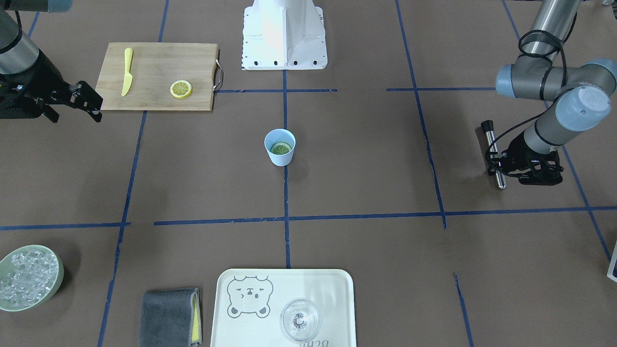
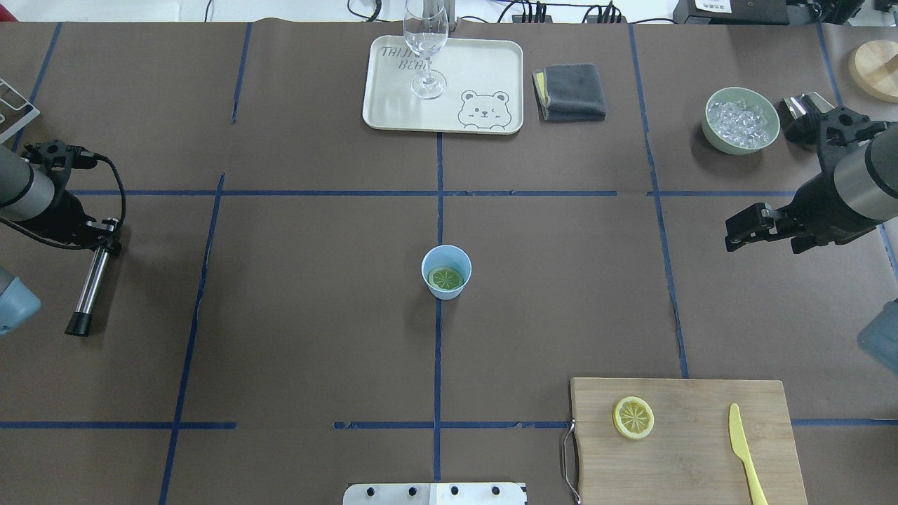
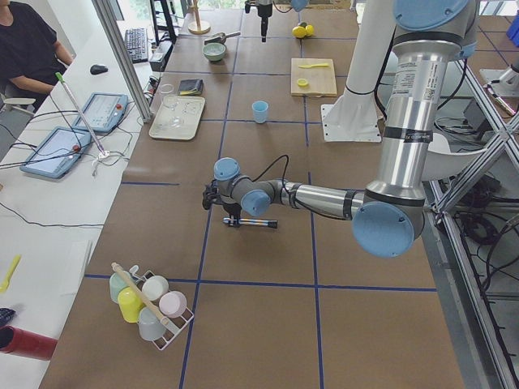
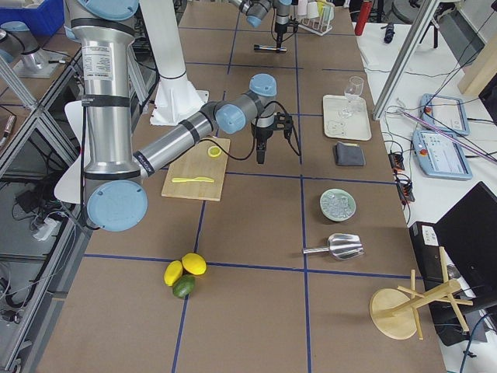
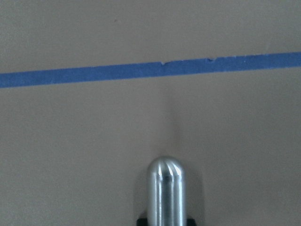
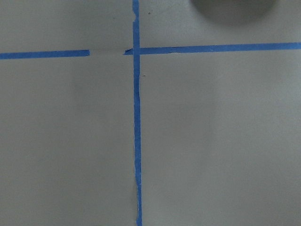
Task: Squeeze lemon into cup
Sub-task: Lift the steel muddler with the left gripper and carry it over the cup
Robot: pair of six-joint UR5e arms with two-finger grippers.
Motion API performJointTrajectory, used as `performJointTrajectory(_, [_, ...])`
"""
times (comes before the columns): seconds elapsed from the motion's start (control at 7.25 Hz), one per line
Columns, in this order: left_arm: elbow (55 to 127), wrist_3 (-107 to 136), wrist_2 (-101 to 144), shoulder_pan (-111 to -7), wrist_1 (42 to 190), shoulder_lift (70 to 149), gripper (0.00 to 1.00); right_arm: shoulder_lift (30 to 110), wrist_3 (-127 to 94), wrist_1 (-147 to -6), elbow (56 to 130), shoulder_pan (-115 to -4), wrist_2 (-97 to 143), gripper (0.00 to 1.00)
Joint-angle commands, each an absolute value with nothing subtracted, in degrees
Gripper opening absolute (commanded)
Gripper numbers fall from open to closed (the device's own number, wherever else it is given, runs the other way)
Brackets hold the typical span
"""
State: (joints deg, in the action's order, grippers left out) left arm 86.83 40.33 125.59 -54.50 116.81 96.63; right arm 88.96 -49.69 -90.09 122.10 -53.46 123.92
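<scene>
Lemon (image 2: 446, 278) slice lies flat inside cup (image 2: 445, 294), mid-table — my guess, set there for pressing. 2nd slice (image 2: 633, 417) spare on cutting board (image 2: 701, 456), right of cup, nearer robot. Left gripper (image 2: 106, 235) clenched on steel muddler (image 2: 91, 280), well left of cup — likely presser. Right gripper (image 2: 736, 228) spread, empty, well right of cup.
</scene>
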Motion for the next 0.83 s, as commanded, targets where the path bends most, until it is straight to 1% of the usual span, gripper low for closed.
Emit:
performJointTrajectory(0.0, [95.04,40.25,125.60,-54.58,115.94,96.59,0.00,88.95,-49.66,-90.09,122.25,-53.53,124.01,1.00])
performJointTrajectory(0.14, [99.10,40.25,125.51,-54.41,113.06,98.33,0.00,89.03,-49.57,-90.09,122.34,-53.53,124.80,1.00])
performJointTrajectory(0.28, [106.62,40.25,125.51,-54.32,110.59,99.65,0.00,89.03,-49.57,-90.09,122.34,-53.53,124.80,1.00])
performJointTrajectory(0.41, [114.36,40.51,125.42,-51.97,110.65,100.02,0.00,89.03,-49.48,-90.09,122.34,-53.53,124.89,1.00])
performJointTrajectory(0.55, [115.65,41.13,123.51,-47.24,110.57,105.85,0.00,89.12,-49.48,-90.09,122.34,-53.61,124.89,1.00])
performJointTrajectory(0.69, [114.27,41.39,117.31,-40.50,110.57,112.96,0.00,89.03,-49.48,-90.09,122.34,-53.61,125.50,1.00])
